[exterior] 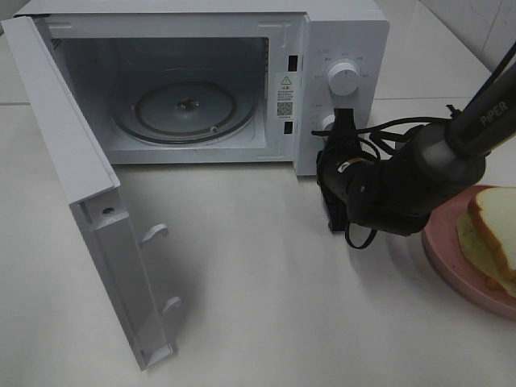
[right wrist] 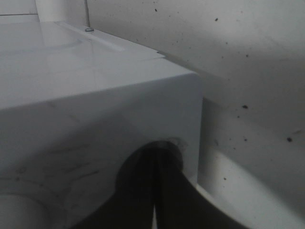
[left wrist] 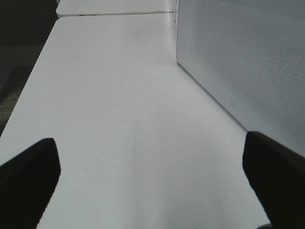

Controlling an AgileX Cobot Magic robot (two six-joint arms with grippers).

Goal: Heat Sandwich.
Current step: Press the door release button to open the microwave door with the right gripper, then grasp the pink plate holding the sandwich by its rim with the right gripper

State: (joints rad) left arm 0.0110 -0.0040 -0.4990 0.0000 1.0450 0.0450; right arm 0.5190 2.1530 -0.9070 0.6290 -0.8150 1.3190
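Standing clenched on nothing beside the microwave's [exterior: 339,32] lower knob [exterior: 326,122], the right jaws blocked little. The door [exterior: 81,177] hung wide toward 8 o'clock, cavity [exterior: 242,56] bare. The sandwich [exterior: 493,230] lay on its plate [exterior: 451,258] at 4 o'clock. Bench [exterior: 258,282] between offered open room. The left jaws, released, hovered over bench.

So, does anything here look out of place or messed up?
Nothing looks spilled or broken. The microwave door stands wide open and the glass turntable inside is bare. The sandwich sits on its pink plate at far right, its filling poking out a little past the top slice.
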